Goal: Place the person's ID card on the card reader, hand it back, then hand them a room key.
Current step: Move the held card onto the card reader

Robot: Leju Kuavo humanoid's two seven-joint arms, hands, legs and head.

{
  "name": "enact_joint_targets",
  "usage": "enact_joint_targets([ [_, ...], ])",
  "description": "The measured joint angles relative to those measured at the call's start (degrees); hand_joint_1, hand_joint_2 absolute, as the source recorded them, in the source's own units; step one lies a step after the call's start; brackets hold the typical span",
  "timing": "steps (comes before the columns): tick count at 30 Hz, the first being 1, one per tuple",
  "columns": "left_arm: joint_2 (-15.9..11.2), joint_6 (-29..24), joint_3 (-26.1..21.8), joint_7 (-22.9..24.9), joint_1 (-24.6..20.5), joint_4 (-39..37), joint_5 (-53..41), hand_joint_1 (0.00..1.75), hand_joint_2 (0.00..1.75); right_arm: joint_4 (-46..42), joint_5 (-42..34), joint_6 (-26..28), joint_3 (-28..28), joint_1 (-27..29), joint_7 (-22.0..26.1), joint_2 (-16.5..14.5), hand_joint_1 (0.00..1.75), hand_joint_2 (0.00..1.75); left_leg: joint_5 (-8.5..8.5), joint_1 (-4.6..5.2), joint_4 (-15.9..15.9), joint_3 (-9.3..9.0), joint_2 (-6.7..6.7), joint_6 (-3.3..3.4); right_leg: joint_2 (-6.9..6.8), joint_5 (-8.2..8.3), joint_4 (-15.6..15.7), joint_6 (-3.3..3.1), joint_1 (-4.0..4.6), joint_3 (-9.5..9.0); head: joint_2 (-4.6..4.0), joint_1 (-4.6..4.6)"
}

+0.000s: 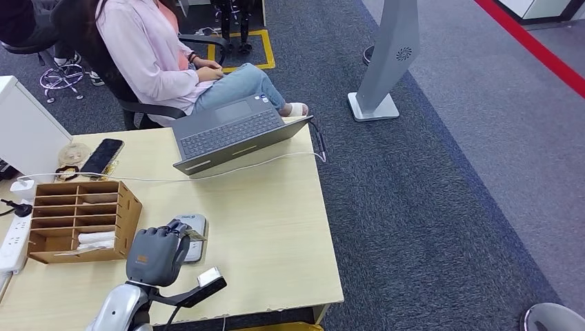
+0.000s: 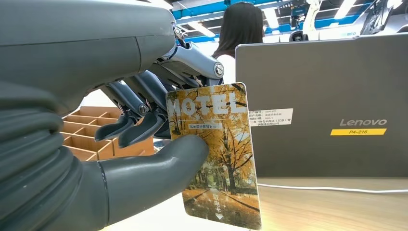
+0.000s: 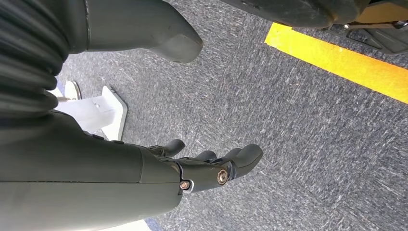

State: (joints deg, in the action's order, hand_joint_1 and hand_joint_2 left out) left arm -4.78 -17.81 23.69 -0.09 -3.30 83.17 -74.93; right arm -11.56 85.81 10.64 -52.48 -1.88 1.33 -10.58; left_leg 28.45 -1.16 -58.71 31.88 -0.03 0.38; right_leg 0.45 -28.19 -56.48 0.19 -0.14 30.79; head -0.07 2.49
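Note:
My left hand (image 1: 156, 254) hovers low over the wooden table (image 1: 276, 227), just in front of the grey card reader (image 1: 196, 227). In the left wrist view that hand (image 2: 120, 57) pinches a room key card (image 2: 219, 154) between thumb and fingers. The card is printed HOTEL over a picture of yellow autumn trees and stands upright, facing my left wrist camera. My right hand (image 3: 159, 168) hangs over the grey carpet, fingers apart and holding nothing. A person in a pink shirt (image 1: 155, 48) sits beyond the table's far edge.
A wooden slotted organiser (image 1: 83, 219) holding white cards stands left of my hand. An open grey laptop (image 1: 231, 131), a black phone (image 1: 102, 156) and a white power strip (image 1: 14, 241) lie on the table. A grey floor stand (image 1: 386, 62) rises at the right.

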Motion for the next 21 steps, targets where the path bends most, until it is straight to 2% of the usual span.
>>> enact_joint_targets([
  [3,0.0,-0.6,0.0,0.5,0.1,0.0,-0.6,1.75,1.75,0.0,0.0,0.0,0.0,0.0,0.0,0.0,0.00,1.75,0.00,0.00,0.0,0.00,0.00,0.00,0.00,0.00,0.0,0.00,0.00,0.00,0.00,0.00],
  [9,0.3,-3.4,-0.9,4.9,0.0,-0.3,-4.3,1.75,1.75,0.0,0.7,0.1,0.0,0.0,-0.5,0.0,0.00,1.75,0.00,0.00,0.0,0.00,0.00,0.00,0.00,0.00,0.0,0.00,0.00,0.01,0.00,0.00],
  [21,3.0,-4.0,-3.4,6.1,-3.9,-7.1,-8.1,1.75,1.75,0.0,1.0,-0.2,0.0,-0.1,-0.2,-0.2,0.00,1.75,-0.01,0.01,0.0,0.00,-0.04,0.00,-0.05,0.00,0.0,0.00,0.00,0.00,0.00,0.01],
])
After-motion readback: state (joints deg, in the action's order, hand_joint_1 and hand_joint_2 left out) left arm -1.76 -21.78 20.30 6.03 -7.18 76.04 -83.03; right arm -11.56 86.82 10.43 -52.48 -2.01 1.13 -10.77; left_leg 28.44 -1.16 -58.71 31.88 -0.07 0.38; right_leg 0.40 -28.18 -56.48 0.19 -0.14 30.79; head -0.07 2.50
